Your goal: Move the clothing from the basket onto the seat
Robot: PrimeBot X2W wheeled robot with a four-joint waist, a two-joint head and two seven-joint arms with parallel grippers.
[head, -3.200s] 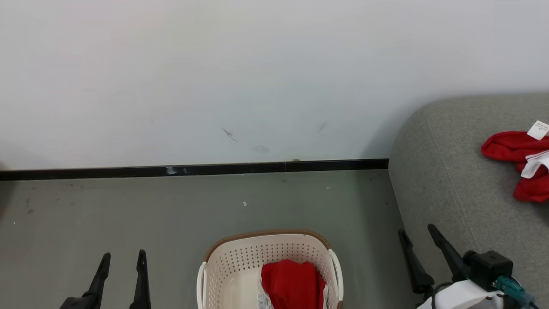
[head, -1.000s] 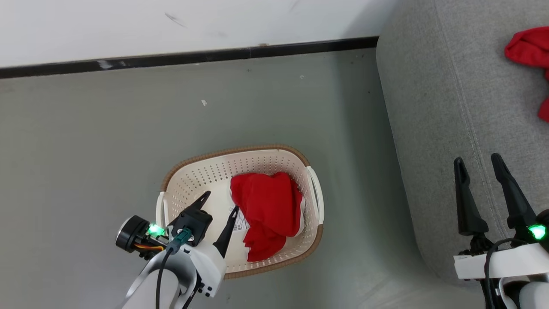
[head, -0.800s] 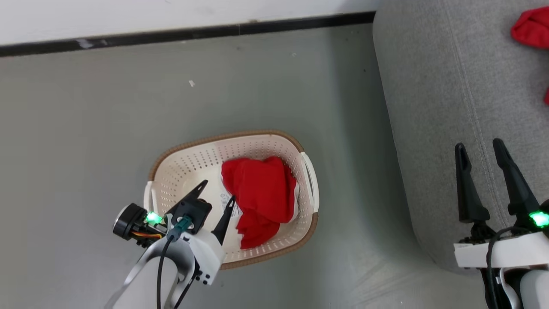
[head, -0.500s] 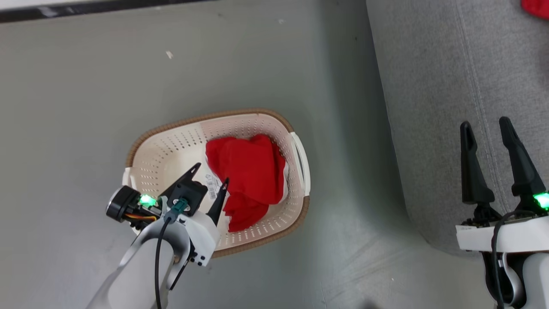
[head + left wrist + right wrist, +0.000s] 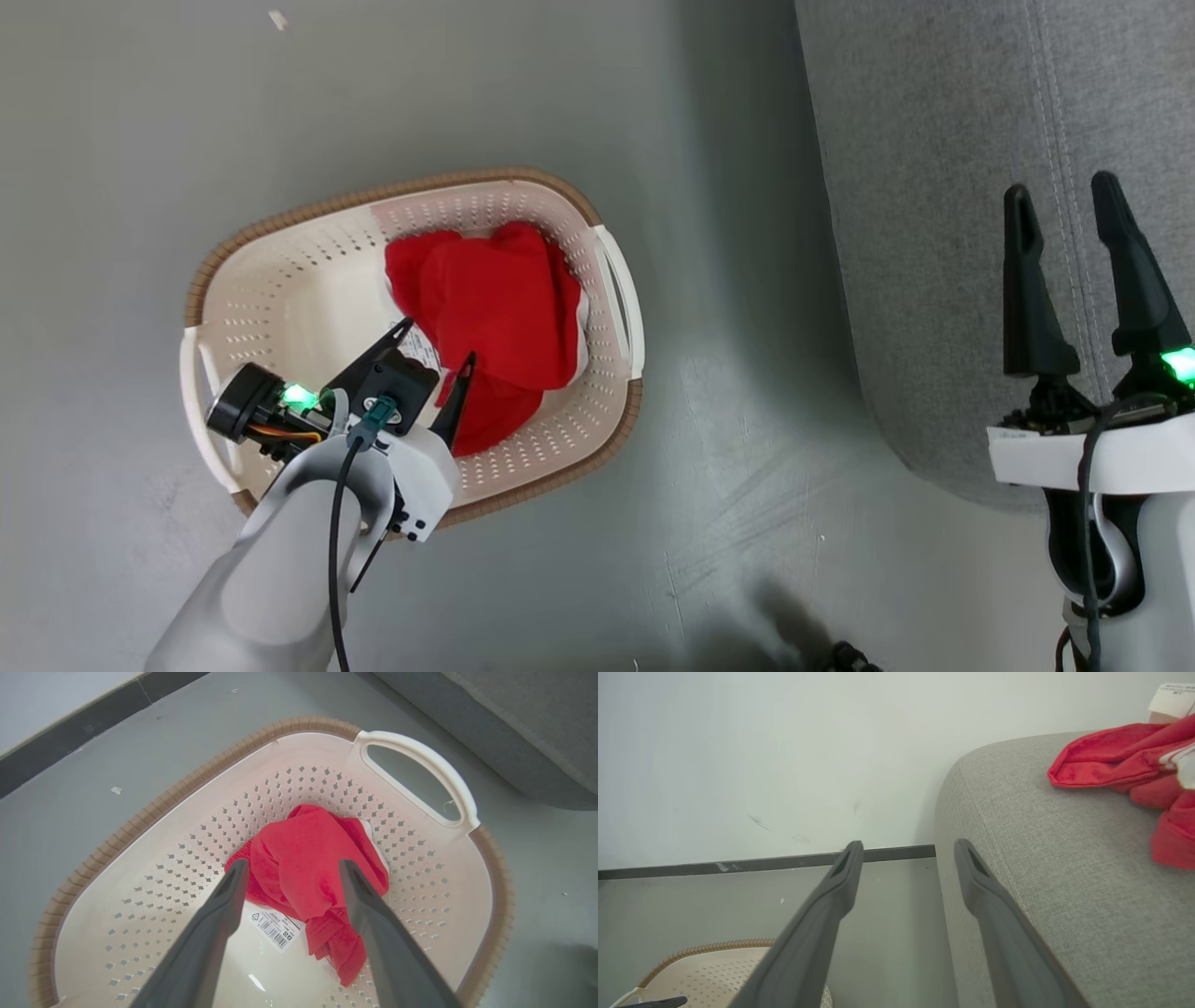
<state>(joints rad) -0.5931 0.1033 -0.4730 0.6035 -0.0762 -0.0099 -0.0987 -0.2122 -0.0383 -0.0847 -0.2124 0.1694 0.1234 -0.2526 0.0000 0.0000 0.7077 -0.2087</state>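
Clothing (image 5: 299,858) in basket (image 5: 271,289), lying just ahead of spread left hand (image 5: 293,863), ungripped.

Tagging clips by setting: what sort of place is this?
Probably a domestic room, perhaps staged: a large grey fabric sofa beside a plain white wall, and a cream perforated plastic laundry basket of red fabric clothing on a smooth grey floor.

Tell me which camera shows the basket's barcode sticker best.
The left wrist view: the barcode sticker lies sharp on the basket floor between the fingers of the left gripper, beside the clothing. The head view shows a sliver behind that gripper. The right wrist view catches the basket's rim.
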